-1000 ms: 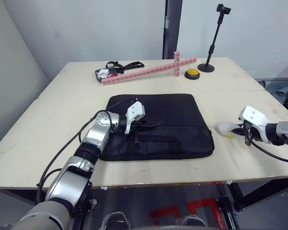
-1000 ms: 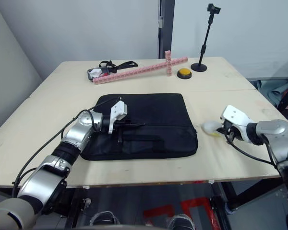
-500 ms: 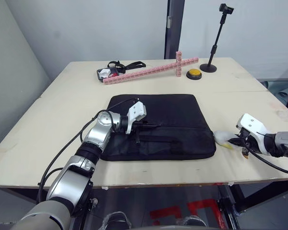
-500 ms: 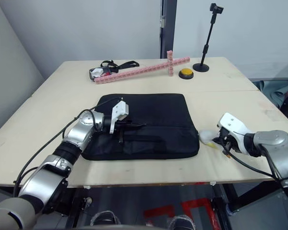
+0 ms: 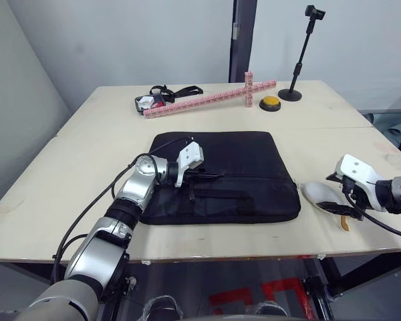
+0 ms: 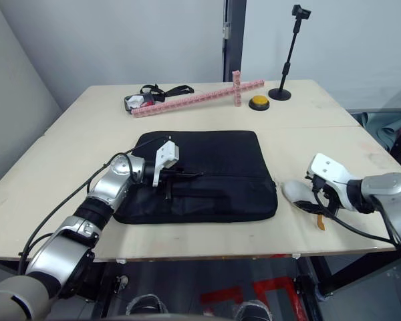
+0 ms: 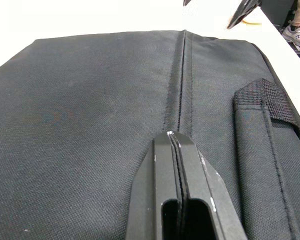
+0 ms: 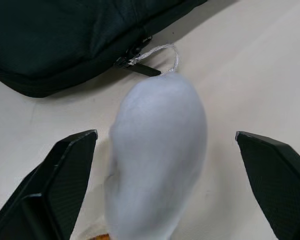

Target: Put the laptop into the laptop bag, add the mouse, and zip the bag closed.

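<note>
Head views: a large flat rectangular black fabric laptop bag (image 5: 220,177) lies on the pale wooden surface (image 5: 87,147), the left hand (image 5: 199,176) resting on its top, while a small oval white plush charm lies just beside the bag's right edge, before the right hand (image 5: 339,198). Left wrist view: the left hand's black fingers (image 7: 177,200) are pressed together over the bag's seam. Right wrist view: the right hand's fingers (image 8: 55,175) are spread wide to either side of the charm (image 8: 157,150), with the bag's zipper pull (image 8: 137,65) just beyond it.

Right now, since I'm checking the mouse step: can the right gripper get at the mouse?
No, no mouse is in view. The right gripper is open with a finger on each side of the white plush charm, which lies on the table beside the laptop bag.
</note>
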{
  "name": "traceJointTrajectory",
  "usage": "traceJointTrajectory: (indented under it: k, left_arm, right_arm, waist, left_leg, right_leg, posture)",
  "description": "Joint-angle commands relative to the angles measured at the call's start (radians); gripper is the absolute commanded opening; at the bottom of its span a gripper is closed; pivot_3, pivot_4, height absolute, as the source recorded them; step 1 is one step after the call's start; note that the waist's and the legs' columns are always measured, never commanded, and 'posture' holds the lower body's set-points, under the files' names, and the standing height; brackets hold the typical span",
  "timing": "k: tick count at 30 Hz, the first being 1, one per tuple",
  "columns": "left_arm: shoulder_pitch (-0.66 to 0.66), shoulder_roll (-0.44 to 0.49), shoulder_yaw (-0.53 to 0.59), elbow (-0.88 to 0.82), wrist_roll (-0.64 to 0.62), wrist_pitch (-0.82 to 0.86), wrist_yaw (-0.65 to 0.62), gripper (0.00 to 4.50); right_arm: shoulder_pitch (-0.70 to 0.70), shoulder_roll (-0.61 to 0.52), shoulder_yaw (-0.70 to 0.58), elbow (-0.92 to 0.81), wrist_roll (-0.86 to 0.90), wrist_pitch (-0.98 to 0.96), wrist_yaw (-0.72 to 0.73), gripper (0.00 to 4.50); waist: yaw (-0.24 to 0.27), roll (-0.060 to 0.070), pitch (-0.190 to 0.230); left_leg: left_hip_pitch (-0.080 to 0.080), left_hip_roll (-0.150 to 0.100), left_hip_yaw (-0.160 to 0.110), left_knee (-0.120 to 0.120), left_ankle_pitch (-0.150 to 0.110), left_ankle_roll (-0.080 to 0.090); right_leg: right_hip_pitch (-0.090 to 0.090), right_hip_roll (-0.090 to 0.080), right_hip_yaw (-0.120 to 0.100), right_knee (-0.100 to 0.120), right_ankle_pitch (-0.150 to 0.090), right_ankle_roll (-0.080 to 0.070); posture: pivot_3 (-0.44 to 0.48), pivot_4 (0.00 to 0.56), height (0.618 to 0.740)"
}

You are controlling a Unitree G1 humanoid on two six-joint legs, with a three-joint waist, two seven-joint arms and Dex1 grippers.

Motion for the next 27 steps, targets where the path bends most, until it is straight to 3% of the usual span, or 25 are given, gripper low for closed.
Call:
traceJointTrajectory:
  k: [1,12,24,27]
  left_arm:
    - [0.067,0.018,-0.066,0.102,0.097,0.046,0.007,0.00]
    - [0.080,0.029,-0.013,-0.016,0.011,0.161,-0.026,0.00]
    - [0.118,0.122,0.103,-0.327,-0.097,0.379,0.015,0.00]
    - [0.130,0.179,0.136,-0.408,-0.134,0.442,0.017,0.82]
  right_arm:
    - [-0.044,-0.048,-0.025,0.012,0.020,-0.011,0.047,4.46]
    - [-0.173,-0.170,-0.022,0.139,0.125,-0.001,0.312,4.46]
    - [-0.359,-0.134,0.091,0.229,0.113,0.013,0.399,4.46]
    - [-0.402,-0.115,0.111,0.237,0.125,0.031,0.412,4.50]
  waist:
    - [0.000,0.000,0.000]
    - [-0.003,0.001,-0.001]
    - [-0.012,0.001,0.005]
    - [-0.014,0.001,0.007]
  left_leg:
    - [0.000,0.000,0.000,0.000,0.000,0.000]
    - [0.000,0.000,0.000,0.001,0.000,0.001]
    - [-0.002,0.000,0.000,0.001,0.005,0.009]
    - [-0.004,0.001,0.000,0.001,0.006,0.009]
  right_leg:
    - [0.000,0.000,0.000,0.000,0.000,0.000]
    - [0.000,0.000,0.000,0.001,0.001,-0.001]
    - [-0.003,0.000,-0.001,0.002,0.001,-0.002]
    - [-0.007,0.000,-0.001,0.004,0.001,-0.002]
  posture:
    - [0.000,0.150,0.740]
    - [0.000,0.150,0.740]
    - [0.000,0.150,0.740]
    - [0.000,0.150,0.740]
